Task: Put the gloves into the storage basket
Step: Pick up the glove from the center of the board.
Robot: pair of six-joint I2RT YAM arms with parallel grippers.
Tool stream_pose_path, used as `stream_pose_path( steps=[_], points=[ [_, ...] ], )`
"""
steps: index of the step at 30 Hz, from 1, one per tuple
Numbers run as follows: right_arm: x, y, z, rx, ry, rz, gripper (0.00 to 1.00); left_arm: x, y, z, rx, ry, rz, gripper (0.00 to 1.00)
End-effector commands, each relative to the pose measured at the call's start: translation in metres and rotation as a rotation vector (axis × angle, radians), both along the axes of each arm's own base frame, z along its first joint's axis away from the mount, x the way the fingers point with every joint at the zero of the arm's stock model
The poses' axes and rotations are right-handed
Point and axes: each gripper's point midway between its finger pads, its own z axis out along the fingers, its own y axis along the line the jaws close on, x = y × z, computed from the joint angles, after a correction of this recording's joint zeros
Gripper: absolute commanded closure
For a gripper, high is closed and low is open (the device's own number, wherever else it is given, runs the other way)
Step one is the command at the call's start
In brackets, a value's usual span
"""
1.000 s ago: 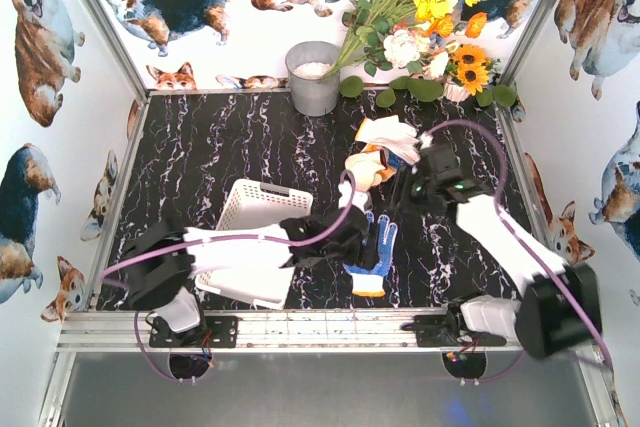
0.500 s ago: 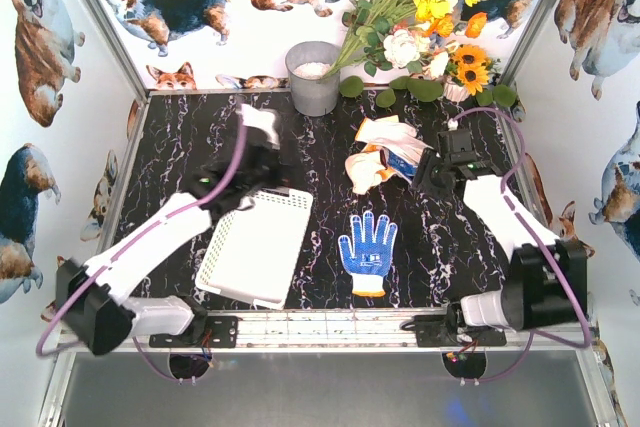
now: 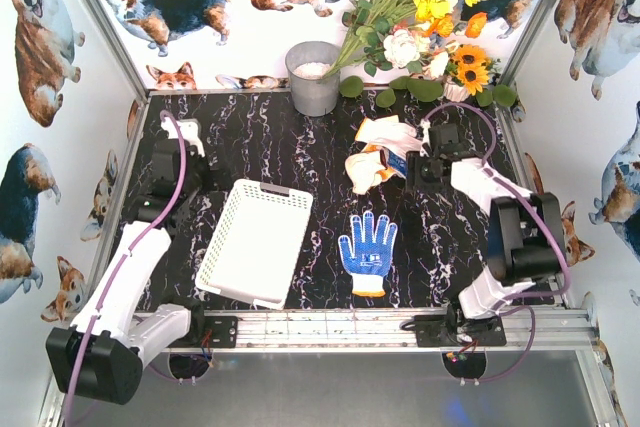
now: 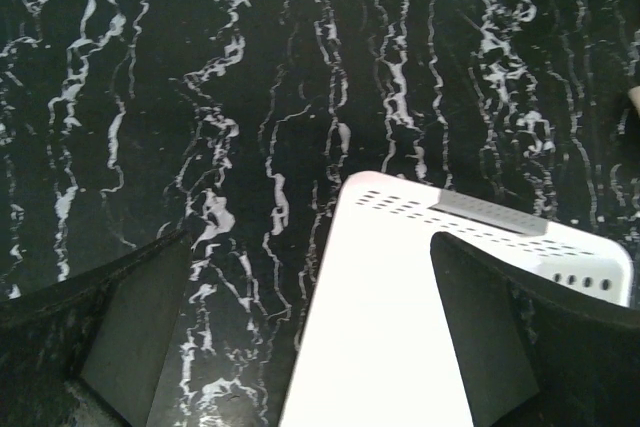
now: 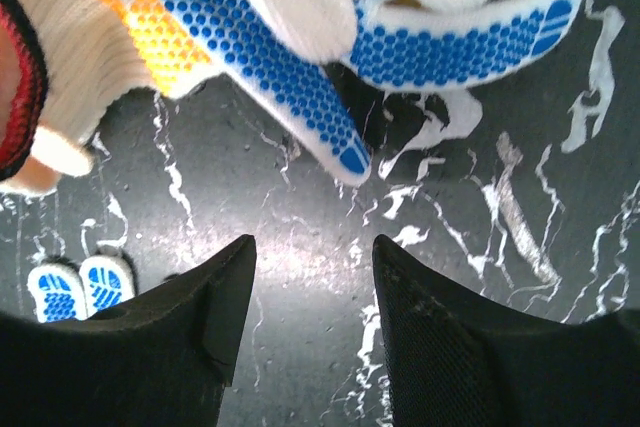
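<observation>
The right claw (image 3: 418, 169) is hanging with its jaws parted and gripping nothing; in the right wrist view, its two dark fingers (image 5: 215, 292) are framing a strip of bare black marbled surface (image 5: 300, 197). Just beyond the tips, a pile of gloves (image 3: 378, 152) is lying in a heap: a blue-dotted glove (image 5: 260, 47) is sprawling across the top of that view, and a cream one with a red cuff (image 5: 25, 67) is sitting at the left edge. Nearer the arm bases, well apart from the pile, a single blue-dotted glove (image 3: 368, 250) is lying flat, fingers pointing away from the bases.

The left claw (image 3: 192, 185) is also gaping wide and holding nothing, its fingers (image 4: 135, 332) spreading to either side of a corner of the storage basket (image 4: 400, 297). The basket is resting on the surface left of the lone glove, its near end pointing toward the left arm's base. All the gloves in view are lying outside it.
</observation>
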Motion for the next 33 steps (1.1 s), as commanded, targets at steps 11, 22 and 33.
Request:
stream_pose_path(
  steps=[11, 22, 33],
  points=[
    [0.048, -0.004, -0.007, -0.089, -0.043, 0.117, 0.62, 0.001, 0.029, -0.005, 0.088, -0.015, 0.02, 0.0],
    [0.05, -0.013, 0.022, -0.12, -0.133, 0.055, 1.0, 0.002, 0.032, -0.015, 0.096, -0.005, 0.015, 0.0],
    [0.012, -0.037, 0.14, -0.161, -0.382, -0.131, 1.0, 0.005, 0.008, -0.005, 0.037, -0.079, -0.114, 0.0]
  ],
)
